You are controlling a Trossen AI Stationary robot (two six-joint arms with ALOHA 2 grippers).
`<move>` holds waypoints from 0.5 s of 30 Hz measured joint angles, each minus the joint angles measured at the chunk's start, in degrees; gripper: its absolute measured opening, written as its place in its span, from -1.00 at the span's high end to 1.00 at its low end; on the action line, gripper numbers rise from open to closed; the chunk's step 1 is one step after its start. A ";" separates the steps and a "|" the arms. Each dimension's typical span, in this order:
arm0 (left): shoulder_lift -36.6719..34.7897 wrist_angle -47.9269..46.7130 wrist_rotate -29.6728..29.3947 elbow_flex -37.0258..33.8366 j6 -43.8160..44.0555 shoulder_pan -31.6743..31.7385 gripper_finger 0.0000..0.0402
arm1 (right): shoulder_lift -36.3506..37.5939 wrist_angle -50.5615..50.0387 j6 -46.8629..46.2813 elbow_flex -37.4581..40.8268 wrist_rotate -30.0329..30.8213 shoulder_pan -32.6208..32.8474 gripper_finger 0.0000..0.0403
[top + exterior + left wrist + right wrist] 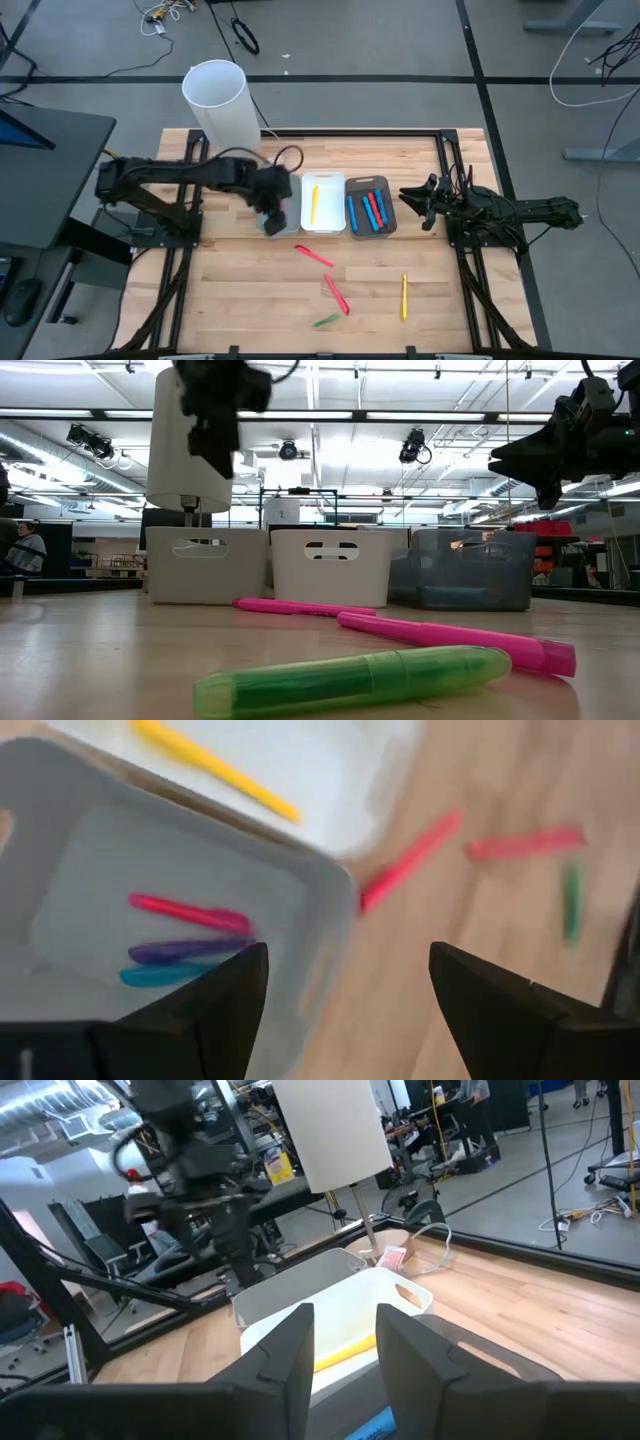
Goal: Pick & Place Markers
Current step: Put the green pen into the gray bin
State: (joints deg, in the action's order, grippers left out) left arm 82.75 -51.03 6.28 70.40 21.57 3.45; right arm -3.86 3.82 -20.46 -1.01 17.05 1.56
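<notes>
Markers are split between the bins and the table, as you can see from above. Your left gripper (273, 214) hangs over the left bin (330, 920) with its fingers spread wide and nothing between them; in that bin lie a pink marker (190, 912), a purple marker (185, 951) and a blue-green marker (160, 975). One yellow marker (313, 204) lies in the white middle bin (323, 182), and several blue and red markers (368, 211) lie in the grey right bin (370, 232). Loose on the wood you have two pink markers (314, 255) (336, 294), a green marker (326, 320) nearest the front edge, and a second yellow marker (404, 297) off to the right. Your right gripper (422, 203) waits in the air just beside the grey bin, its fingers narrowly apart and gripping nothing.
</notes>
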 joint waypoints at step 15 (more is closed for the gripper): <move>-5.66 -4.90 5.57 -4.53 -12.34 -17.17 -0.39 | 0.02 -0.01 0.01 -0.01 0.01 -0.02 0.45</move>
State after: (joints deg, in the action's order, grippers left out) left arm 77.09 -55.93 11.86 65.87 9.23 -13.72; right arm -3.84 3.81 -20.45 -1.02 17.06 1.54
